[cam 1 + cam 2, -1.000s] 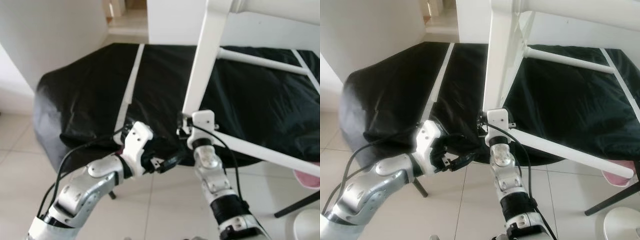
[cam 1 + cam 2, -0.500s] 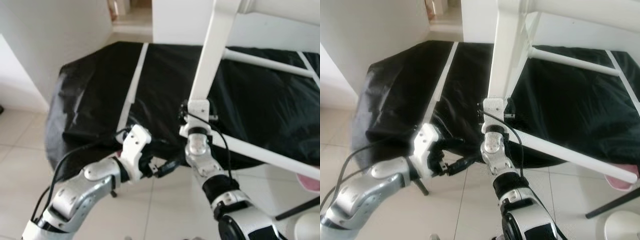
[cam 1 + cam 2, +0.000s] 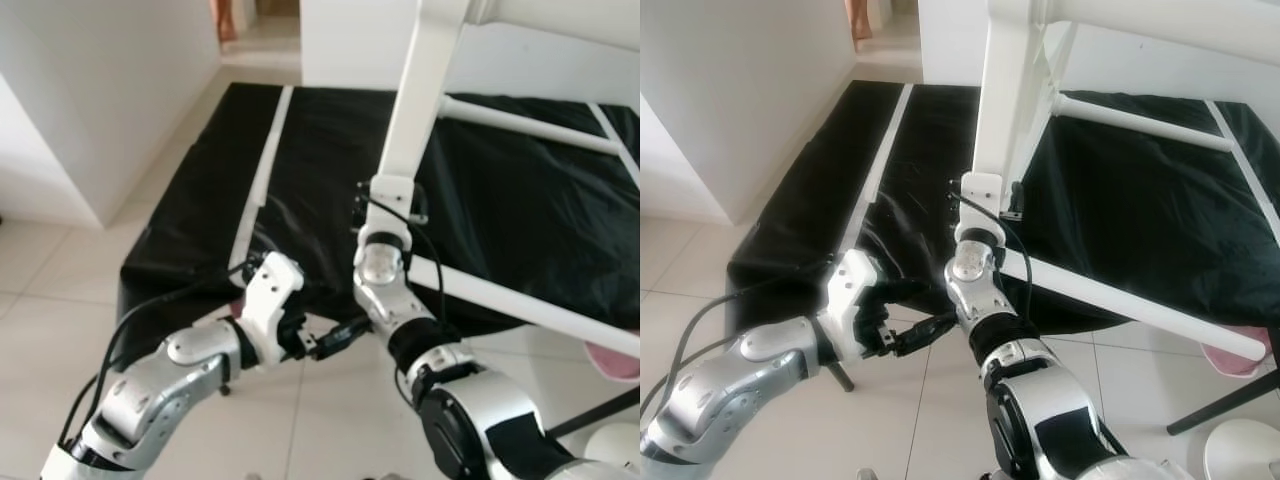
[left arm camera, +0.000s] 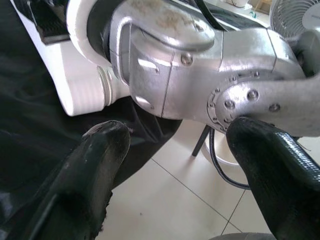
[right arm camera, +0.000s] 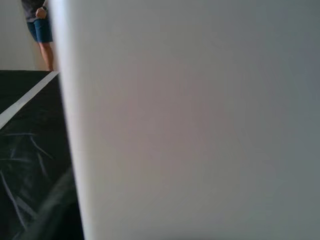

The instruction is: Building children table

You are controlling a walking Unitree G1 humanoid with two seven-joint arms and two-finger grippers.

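Black sheet point(image 3: 200, 200) underneath, left gripper point(image 4: 175, 165) jaws wide open, empty, right gripper at white tabletop edge, jaws' state unclear

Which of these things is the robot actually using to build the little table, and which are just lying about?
Part of the job:
- white table frame, its tabletop edge held at the right gripper
- white crossbar
- left gripper, open, holding nothing

Just lying about:
- white tape strip on the black sheet
- pink item on the floor
- white round base
- person standing in the background
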